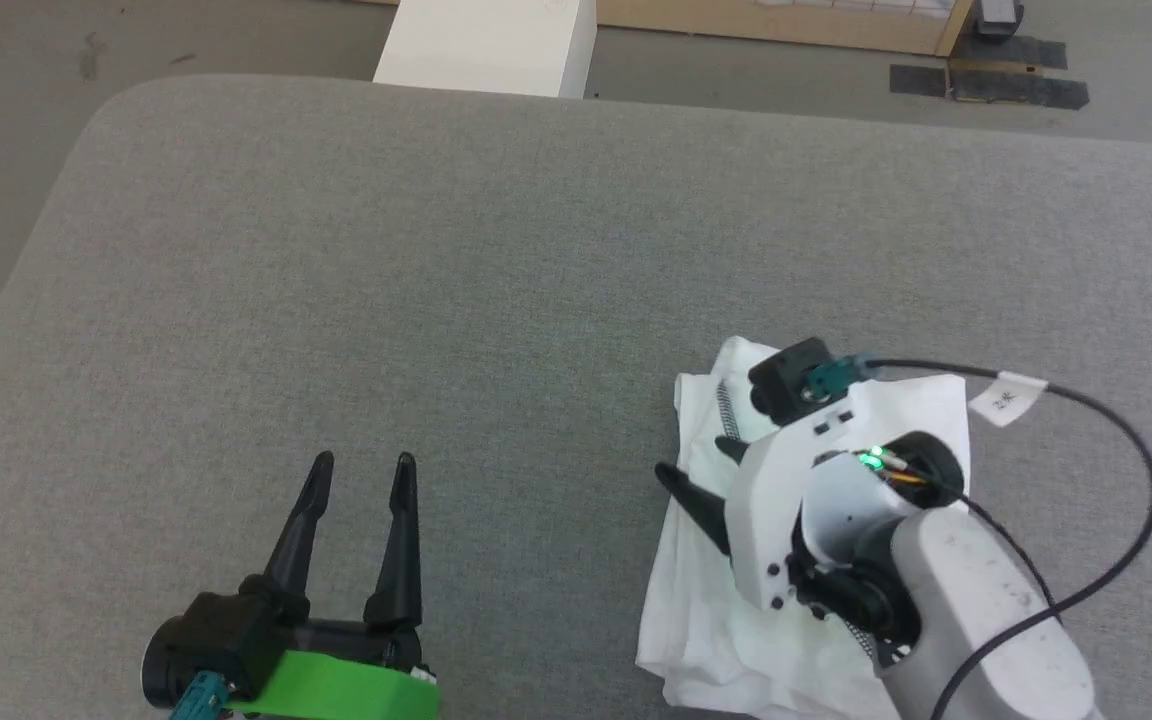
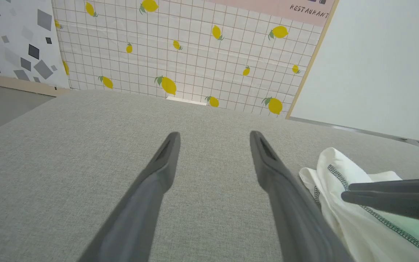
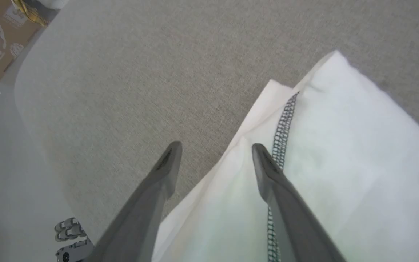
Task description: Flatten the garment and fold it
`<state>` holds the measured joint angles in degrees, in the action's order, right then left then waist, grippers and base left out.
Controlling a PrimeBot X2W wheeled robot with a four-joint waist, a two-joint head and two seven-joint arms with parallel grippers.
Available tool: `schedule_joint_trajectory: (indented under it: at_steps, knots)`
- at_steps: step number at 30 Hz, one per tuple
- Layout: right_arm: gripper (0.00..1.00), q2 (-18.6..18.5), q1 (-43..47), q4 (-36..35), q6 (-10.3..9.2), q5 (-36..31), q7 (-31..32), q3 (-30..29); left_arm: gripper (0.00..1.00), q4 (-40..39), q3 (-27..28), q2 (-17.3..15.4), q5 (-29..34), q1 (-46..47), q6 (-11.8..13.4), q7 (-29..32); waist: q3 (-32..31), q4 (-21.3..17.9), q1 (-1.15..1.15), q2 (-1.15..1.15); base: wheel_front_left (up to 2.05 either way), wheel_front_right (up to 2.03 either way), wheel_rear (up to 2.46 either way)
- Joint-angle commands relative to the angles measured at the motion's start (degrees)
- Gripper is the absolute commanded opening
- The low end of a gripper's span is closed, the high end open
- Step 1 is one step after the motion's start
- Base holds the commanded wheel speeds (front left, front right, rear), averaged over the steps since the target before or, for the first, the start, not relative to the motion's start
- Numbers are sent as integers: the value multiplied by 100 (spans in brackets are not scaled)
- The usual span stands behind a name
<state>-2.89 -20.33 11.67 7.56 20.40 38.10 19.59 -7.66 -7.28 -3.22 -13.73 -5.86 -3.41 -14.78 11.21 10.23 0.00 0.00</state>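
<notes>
Shirt [image 1: 706,610] sits in the lower right of my head view, a white bundle in rough layers on the grey table [image 1: 536,250], partly under my right arm. My right gripper [image 1: 696,460] hangs over the bundle's left edge, fingers pointing toward the frame's left. In the right wrist view its fingers stand apart with nothing pinched between them. One is over the white cloth beside the dark zigzag stitching [image 3: 286,120] and the other is over bare table, with the shirt's edge running between them. I cannot tell whether the tips touch the fabric.

My left gripper [image 1: 363,462] is at the lower left of the head view, fingers spread wide and empty, pointing up the frame over bare table, well apart from the shirt. In the left wrist view the shirt shows at the lower right, with the right gripper's dark fingers reaching in over it from the right edge.

Further up the head view the table is bare out to its rounded upper-left corner. Beyond its far edge, at top centre, stands a white box [image 1: 491,45]. The left wrist view shows a lemon-print wall [image 2: 195,54] past the table.
</notes>
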Motion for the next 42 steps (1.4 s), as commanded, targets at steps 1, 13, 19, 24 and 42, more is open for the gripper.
schedule_joint_trajectory:
  at_steps: [1, 13, 19, 24, 42]
  knots:
    - [100, -23, 31, -215, -8, 90, 60, -97, 100, 13, 33, 34, -85, -11, 28, -22, -84, -77, 0, 0, 0, 0, 0]
    - [100, -388, 1758, -2650, -8, 122, 668, -2560, 100, -100, 150, 34, 94, -137, -55, -22, -83, -394, 0, 0, 0, 0, 0]
    - [100, -122, 2290, -2698, -8, 125, 552, -2935, 100, -137, 159, 33, 333, -94, -115, -22, 13, -430, 0, 0, 0, 0, 0]
    - [100, -19, 2232, -2238, -8, 213, 299, -2867, 100, -131, 153, 15, 436, -52, -169, -22, 62, -361, 0, 0, 0, 0, 0]
    - [0, 1, 1530, -509, -8, 181, -273, -2586, 100, -48, 129, 18, 454, 12, -219, -22, 90, -264, 0, 0, 0, 0, 0]
